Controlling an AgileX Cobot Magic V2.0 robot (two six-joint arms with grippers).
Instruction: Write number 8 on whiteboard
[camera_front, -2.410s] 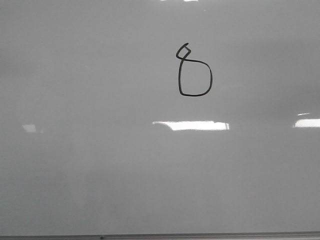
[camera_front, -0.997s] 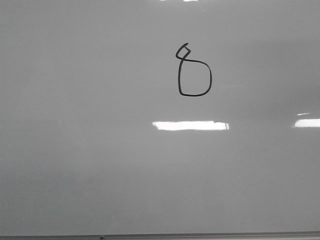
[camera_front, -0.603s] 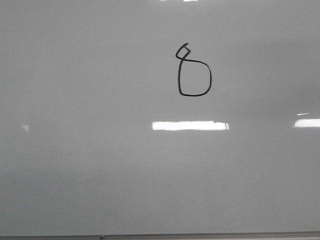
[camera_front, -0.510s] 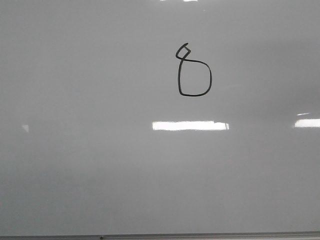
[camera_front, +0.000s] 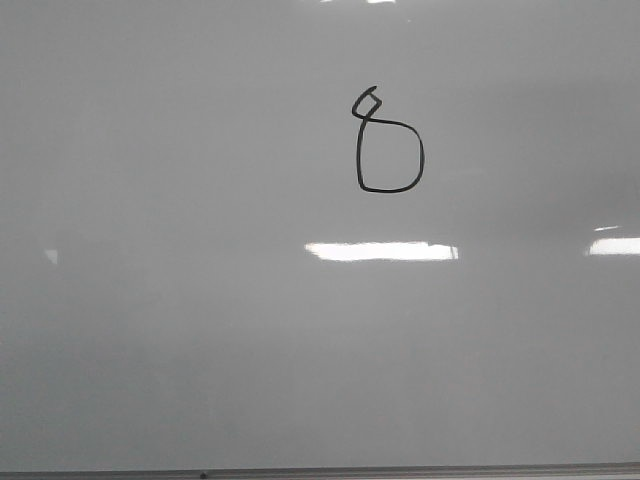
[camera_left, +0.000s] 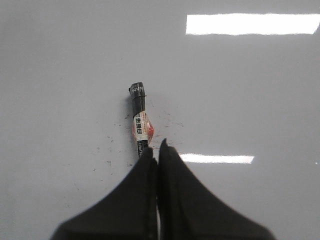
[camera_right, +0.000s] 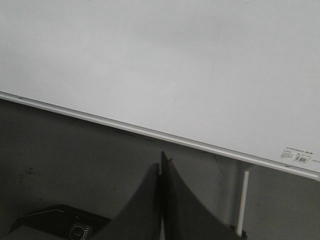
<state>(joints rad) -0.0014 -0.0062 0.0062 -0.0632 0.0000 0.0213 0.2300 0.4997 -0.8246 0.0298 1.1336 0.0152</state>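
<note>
Already, the number 8 (camera_front: 388, 142) was seen drawn in thin black line on the whiteboard (camera_front: 180, 330), right of centre in its upper part, above a bright rectangular glare patch (camera_front: 381, 251). The left gripper (camera_left: 154, 150) was closed around a black marker (camera_left: 140, 117) with a red-and-white label, held over the board. The right gripper (camera_right: 160, 167) was pressed together with nothing between its fingers, beside the board's pale frame edge (camera_right: 150, 134).

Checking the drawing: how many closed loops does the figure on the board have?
2: a tiny diamond loop on top, and a larger rounded-square loop right below it, joined into the 8 on the whiteboard.
</note>
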